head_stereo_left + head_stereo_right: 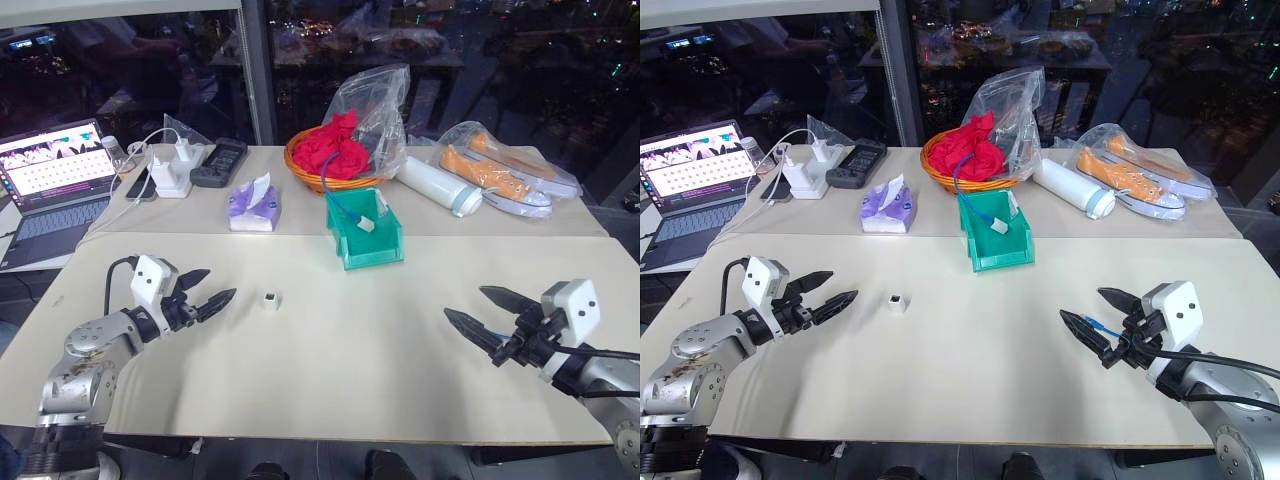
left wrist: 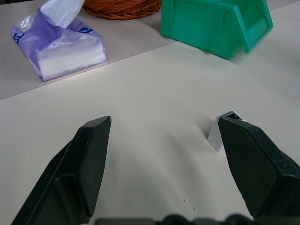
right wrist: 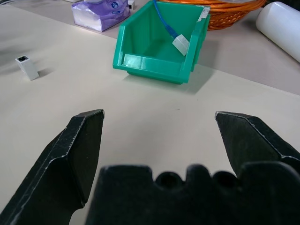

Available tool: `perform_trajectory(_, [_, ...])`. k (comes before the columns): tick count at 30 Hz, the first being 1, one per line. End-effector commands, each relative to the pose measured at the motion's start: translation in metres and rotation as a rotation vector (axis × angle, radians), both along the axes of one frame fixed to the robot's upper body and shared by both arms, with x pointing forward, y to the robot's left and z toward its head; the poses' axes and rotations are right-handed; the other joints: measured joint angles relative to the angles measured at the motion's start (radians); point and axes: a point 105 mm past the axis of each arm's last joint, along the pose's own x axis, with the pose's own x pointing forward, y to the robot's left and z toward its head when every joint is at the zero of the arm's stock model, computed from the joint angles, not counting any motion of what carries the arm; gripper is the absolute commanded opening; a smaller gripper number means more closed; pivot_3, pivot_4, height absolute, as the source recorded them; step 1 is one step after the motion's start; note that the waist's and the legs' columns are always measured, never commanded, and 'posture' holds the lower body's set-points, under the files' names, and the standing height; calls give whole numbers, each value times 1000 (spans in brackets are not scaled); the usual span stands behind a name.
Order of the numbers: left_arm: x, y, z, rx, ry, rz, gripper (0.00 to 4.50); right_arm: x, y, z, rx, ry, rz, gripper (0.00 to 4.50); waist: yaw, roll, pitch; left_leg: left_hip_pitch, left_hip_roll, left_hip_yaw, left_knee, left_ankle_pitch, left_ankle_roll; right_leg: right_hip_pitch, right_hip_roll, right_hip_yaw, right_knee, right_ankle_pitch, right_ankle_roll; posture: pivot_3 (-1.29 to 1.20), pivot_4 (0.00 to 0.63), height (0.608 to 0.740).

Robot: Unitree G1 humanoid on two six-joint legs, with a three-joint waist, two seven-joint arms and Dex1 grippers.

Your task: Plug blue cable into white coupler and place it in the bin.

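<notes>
Your left gripper (image 1: 208, 287) and right gripper (image 1: 478, 309) both hover spread and empty. The white coupler (image 1: 270, 299) stands alone just beside the left one. The tissue pack (image 1: 252, 206) sits beyond it, next to the bin (image 1: 364, 233), where the blue cable (image 1: 340, 199) ends.

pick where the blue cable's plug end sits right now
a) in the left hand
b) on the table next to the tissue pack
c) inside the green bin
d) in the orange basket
c: the blue cable runs down into the bin and its plug end rests inside against the wall, while the white coupler stands apart on the table.
</notes>
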Motion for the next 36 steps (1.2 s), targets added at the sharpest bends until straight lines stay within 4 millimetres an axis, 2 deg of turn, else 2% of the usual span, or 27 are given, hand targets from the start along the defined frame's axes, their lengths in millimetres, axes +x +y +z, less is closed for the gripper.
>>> perform_trajectory(1, [4, -16, 40, -46, -54, -136, 3886, 2, -8, 18, -58, -68, -9, 4404, 0, 0, 0, 0, 0, 0, 0, 0, 0, 0, 0, 0, 0, 0, 0, 0, 150, 740])
perform_trajectory(3, [-5, -55, 82, -93, -99, -376, 3886, 5, -20, 19, -133, -52, -28, 4404, 9, -6, 4, -2, 0, 0, 1, 0, 0, -1, 0, -1, 2, 0, 0, 0, 150, 740])
perform_trajectory(4, [-14, -76, 97, -81, -103, -506, 3886, 9, -27, 16, -188, -25, -36, 4404, 12, -9, 6, -4, 0, -1, 2, 1, -1, -1, 0, -2, 2, 0, 0, 0, 150, 740])
perform_trajectory(6, [-23, -95, 105, -41, -78, -628, 3886, 14, -36, 10, -254, 23, -33, 4404, 15, -11, 7, -6, 0, -2, 6, 1, -2, -1, 0, -2, 5, 0, 0, 0, 150, 740])
perform_trajectory(8, [-31, -108, 109, -15, -55, -706, 3886, 20, -43, 4, -284, 56, -26, 4404, 3, -8, 5, -3, 0, -1, 5, 0, -1, 2, 0, -1, 6, 0, 0, 0, 150, 740])
perform_trajectory(12, [-40, -123, 108, 33, -19, -789, 3886, 31, -54, -13, -304, 131, -11, 4404, -29, -7, 5, 2, 0, 0, 1, -4, 6, 2, 1, 0, 7, -6, -1, 0, 150, 740])
perform_trajectory(18, [-46, -127, 96, 112, 22, -824, 3886, 42, -63, -40, -311, 229, 16, 4404, -30, -6, 6, 0, 0, 0, 2, -3, 6, -1, 1, 1, 7, -6, -2, 0, 150, 740])
perform_trajectory(22, [-46, -128, 86, 146, 35, -827, 3886, 55, -56, -46, -269, 234, 69, 4404, -27, -6, 7, 1, 0, 0, 2, -3, 5, -1, 1, 1, 7, -6, -2, 0, 150, 740])
perform_trajectory(23, [-44, -128, 84, 140, 40, -820, 3886, 56, -55, -49, -275, 245, 82, 3898, -27, -6, 7, 1, 0, 0, 2, -2, 4, -1, 1, 1, 7, -6, -2, 0, 150, 740])
perform_trajectory(24, [-42, -128, 80, 147, 42, -811, 3886, 57, -54, -54, -292, 265, 98, 3777, -27, -6, 7, 1, 0, 0, 2, -2, 4, -1, 1, 1, 8, -6, -2, 0, 150, 740])
perform_trajectory(26, [-41, -130, 74, 149, 44, -808, 3886, 57, -50, -61, -305, 304, 137, 3027, -27, -6, 7, 0, 0, 0, 2, -2, 4, -1, 1, 1, 7, -6, -2, 0, 150, 740])
perform_trajectory(31, [-38, -137, 70, 183, 4, -817, 3886, 46, -41, -64, -348, 358, 241, 1376, -23, -6, 7, 0, 0, 0, 2, -2, 3, -1, 1, 1, 7, -6, -2, 0, 150, 740])
perform_trajectory(33, [-36, -141, 68, 205, -15, -825, 3886, 41, -32, -62, -362, 344, 300, 615, -23, -6, 7, 0, 0, 0, 2, -2, 3, -1, 1, 1, 7, -6, -2, 0, 150, 740])
perform_trajectory(35, [-32, -148, 64, 226, -28, -830, 3886, 38, -15, -56, -390, 298, 378, 102, -23, -6, 7, 0, 0, 0, 2, -2, 3, -1, 1, 1, 7, -6, -2, 0, 150, 740])
perform_trajectory(36, [-31, -151, 62, 240, -34, -835, 3886, 37, -6, -54, -404, 280, 414, 66, -23, -6, 7, 0, 0, 0, 2, -2, 3, -1, 1, 1, 7, -6, -2, 0, 150, 740])
